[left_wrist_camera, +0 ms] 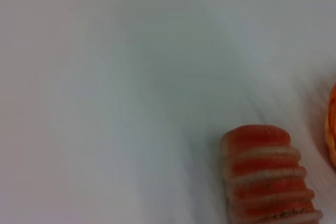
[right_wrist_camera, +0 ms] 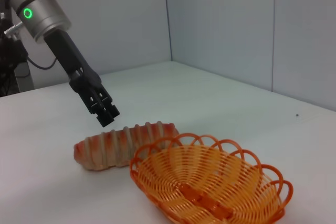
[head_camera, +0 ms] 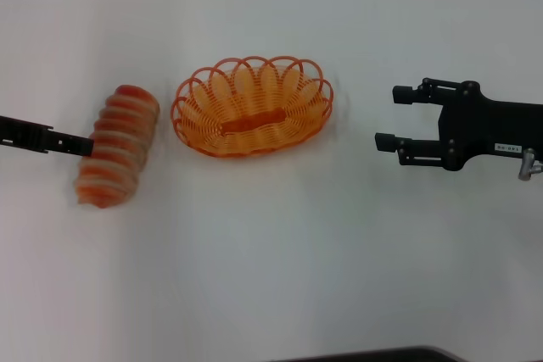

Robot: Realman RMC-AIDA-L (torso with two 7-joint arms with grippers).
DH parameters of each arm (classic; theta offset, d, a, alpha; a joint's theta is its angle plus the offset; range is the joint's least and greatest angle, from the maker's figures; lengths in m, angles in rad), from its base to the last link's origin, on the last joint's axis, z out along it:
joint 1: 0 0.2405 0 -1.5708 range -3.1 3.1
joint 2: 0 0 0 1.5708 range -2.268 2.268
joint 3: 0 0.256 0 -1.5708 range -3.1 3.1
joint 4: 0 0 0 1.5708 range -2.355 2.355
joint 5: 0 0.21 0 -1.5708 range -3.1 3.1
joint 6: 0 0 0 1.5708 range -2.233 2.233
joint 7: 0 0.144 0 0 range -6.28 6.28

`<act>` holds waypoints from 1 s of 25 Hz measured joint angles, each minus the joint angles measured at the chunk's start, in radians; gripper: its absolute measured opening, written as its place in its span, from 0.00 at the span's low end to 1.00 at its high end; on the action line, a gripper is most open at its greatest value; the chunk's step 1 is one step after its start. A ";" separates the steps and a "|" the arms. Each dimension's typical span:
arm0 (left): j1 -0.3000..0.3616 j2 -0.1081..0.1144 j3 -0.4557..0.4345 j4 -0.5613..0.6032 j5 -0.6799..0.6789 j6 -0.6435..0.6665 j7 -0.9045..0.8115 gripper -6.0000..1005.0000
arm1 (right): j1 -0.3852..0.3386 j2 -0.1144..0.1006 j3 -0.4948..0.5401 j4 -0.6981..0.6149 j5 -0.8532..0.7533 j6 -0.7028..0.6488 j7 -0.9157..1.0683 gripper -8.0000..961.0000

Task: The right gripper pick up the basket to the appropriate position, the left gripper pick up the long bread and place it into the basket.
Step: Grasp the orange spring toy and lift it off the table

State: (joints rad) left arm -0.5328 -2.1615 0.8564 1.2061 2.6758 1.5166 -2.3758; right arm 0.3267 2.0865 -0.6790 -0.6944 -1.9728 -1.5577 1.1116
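White matte table, smooth and uniform.

Oval orange plastic basket, woven wire-like strands with a looped, scalloped rim, sits on the table near the middle of the head view. Inside it, a flat solid orange bar runs along the floor of the weave. Nothing else is in it. The right wrist view shows the same basket close up: fine ribbing on the walls, open arches around the edge.

Long rounded loaf of bread, pale cream with orange-red cross stripes, ribbed in segments, lies flat on the table just to the robot's left of the basket, apart from it. One rounded end points away from the robot. In the left wrist view, the bread shows a smooth orange end cap and pale grooves between the segments.

Left gripper, a black slim two-fingered claw on a black arm, reaches in from the left edge with its tip at the loaf's outer side. In the right wrist view, this gripper hangs just above the loaf; fingers look close together, clasping nothing.

Right gripper, a black claw with a small white label on its arm, is well to the right of the basket, fingers spread wide, empty.
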 joint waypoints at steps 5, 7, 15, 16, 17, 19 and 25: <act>-0.015 -0.002 0.008 -0.010 -0.006 0.039 -0.060 0.86 | 0.001 0.000 0.005 -0.003 0.003 0.006 0.000 0.83; -0.037 -0.001 0.012 -0.032 -0.006 0.052 -0.077 0.86 | 0.005 0.000 0.005 -0.003 0.001 0.009 -0.001 0.83; -0.096 -0.004 0.043 -0.116 0.001 0.024 -0.088 0.86 | 0.010 0.001 0.006 -0.005 0.001 0.022 -0.001 0.83; -0.099 -0.003 0.051 -0.121 0.005 0.014 -0.094 0.86 | 0.011 0.002 0.006 -0.004 0.001 0.025 -0.001 0.83; -0.099 -0.003 0.064 -0.123 0.009 0.004 -0.100 0.86 | 0.012 0.002 0.006 -0.003 0.001 0.027 -0.001 0.83; -0.099 -0.003 0.097 -0.123 0.019 -0.021 -0.114 0.86 | 0.013 0.002 0.006 -0.001 0.001 0.031 -0.001 0.83; -0.099 -0.003 0.139 -0.123 0.044 -0.048 -0.132 0.86 | 0.015 0.003 0.006 -0.001 0.005 0.031 -0.001 0.83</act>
State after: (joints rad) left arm -0.6320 -2.1643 0.9953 1.0835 2.7194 1.4681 -2.5080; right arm 0.3421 2.0898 -0.6734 -0.6955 -1.9681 -1.5263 1.1106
